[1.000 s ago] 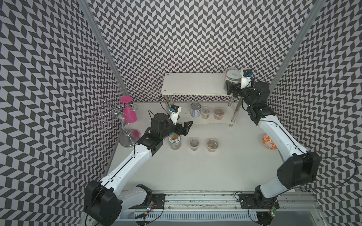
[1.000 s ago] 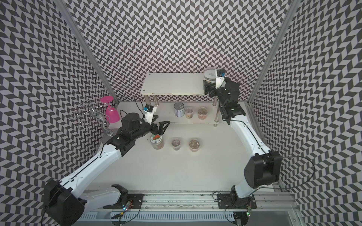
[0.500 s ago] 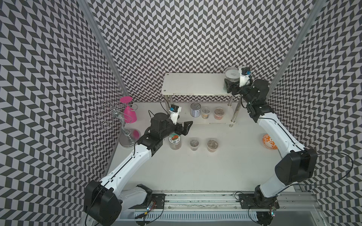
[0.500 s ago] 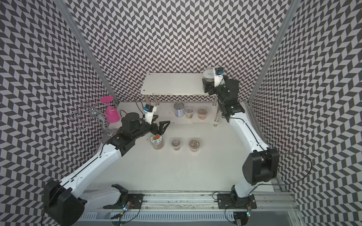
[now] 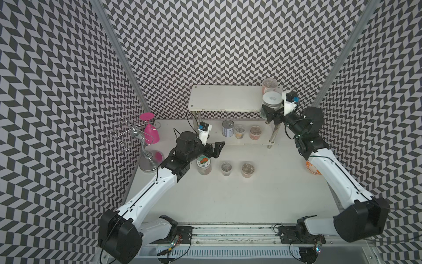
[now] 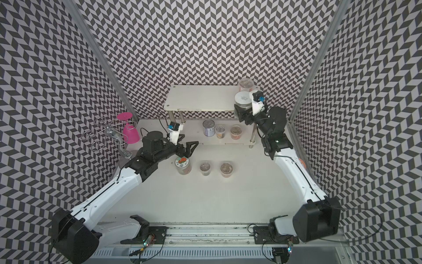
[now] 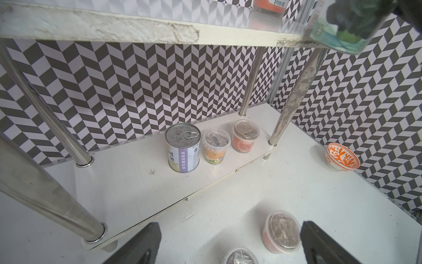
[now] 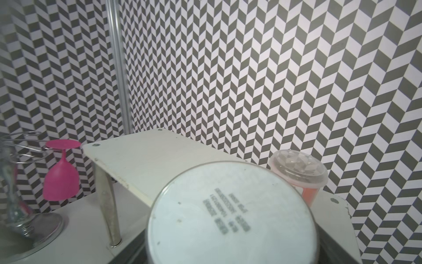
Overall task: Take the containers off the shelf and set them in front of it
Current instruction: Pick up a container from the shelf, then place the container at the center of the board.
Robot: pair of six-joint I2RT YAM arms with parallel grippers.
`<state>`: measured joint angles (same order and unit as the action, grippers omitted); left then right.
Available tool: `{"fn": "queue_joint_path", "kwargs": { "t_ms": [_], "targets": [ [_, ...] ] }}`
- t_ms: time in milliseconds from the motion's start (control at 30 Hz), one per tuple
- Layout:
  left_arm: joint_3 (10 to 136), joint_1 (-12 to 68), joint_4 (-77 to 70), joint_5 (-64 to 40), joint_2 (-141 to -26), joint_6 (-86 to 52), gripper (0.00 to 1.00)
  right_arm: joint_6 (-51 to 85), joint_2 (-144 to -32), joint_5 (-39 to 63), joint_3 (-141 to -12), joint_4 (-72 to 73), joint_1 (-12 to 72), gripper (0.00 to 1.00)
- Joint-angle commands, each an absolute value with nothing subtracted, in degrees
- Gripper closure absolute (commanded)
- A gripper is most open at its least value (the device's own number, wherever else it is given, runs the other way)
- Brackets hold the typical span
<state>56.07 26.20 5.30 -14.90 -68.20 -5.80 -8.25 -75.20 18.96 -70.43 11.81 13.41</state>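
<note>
In both top views the white-lidded jar (image 5: 271, 100) is pinched by the right pincer (image 5: 269, 114) at the shelf (image 5: 223, 100) top's front corner. The left pincer (image 5: 218, 149) is spread, empty, a teal-lidded jar (image 5: 203, 161) just under it. Left wrist: a can (image 7: 182, 146) is seen ahead on the lower tier. Right wrist: a tub (image 8: 296, 169) is seen right behind the pinched jar, so it's best lifted straight, then drawn back level.

right gripper (image 5: 270, 114): clasps white-lidded clear jar (image 5: 271, 100) at top front corner of white two-tier shelf (image 5: 223, 100) | left gripper (image 5: 217, 149): jaws apart, just beside teal-orange-lidded clear jar (image 5: 204, 162) on white tabletop (image 5: 228, 194)
</note>
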Motion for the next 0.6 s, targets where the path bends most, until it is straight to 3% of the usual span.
{"fn": "queue_joint_path", "kwargs": {
  "t_ms": [0,300,567],
  "targets": [
    [58.01,25.7,6.31,-15.47,-68.4,-4.86,0.0,-10.91,-68.33,20.22,-66.19,13.73,17.37,0.29],
    [57.88,25.59,5.86,-16.97,-69.21,-5.16,0.0,-2.67,-52.7,10.44,-42.16,14.69,25.49,0.3],
    [57.33,25.5,5.5,-17.64,-69.48,-5.61,0.0,9.8,-49.81,-6.61,-23.57,19.68,27.06,0.32]
  ]
}}
